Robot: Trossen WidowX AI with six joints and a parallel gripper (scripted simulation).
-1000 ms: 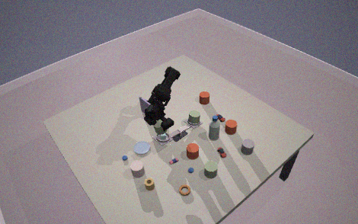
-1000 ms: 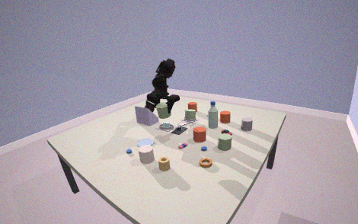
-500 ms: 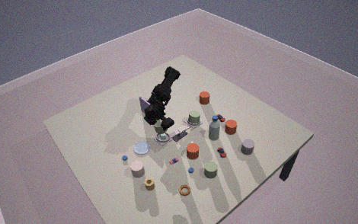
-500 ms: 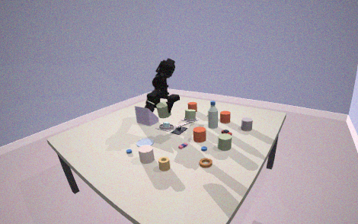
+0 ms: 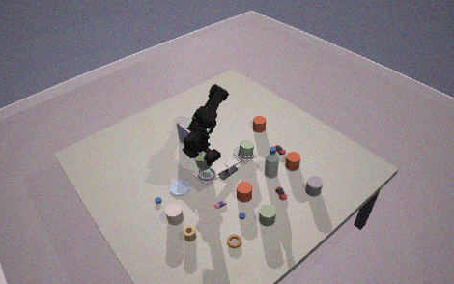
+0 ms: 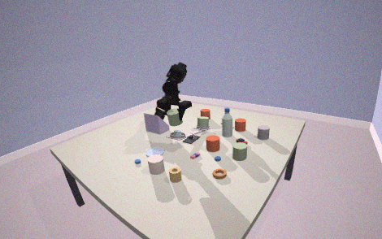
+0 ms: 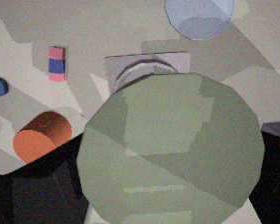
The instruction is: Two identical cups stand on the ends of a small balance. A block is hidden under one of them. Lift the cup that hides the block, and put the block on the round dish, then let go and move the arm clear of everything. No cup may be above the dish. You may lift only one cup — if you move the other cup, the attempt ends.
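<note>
My gripper is shut on a green cup, held upright in the air above one end of the balance. A small teal block sits on that end's pan, below the raised cup. The cup hides the block in the wrist view. The other green cup stands on the far end. The round pale blue dish lies on the table with nothing on it.
A purple wedge stands beside the arm. A bottle and an orange cylinder stand near the balance. A pink cylinder and a blue disc are near the dish.
</note>
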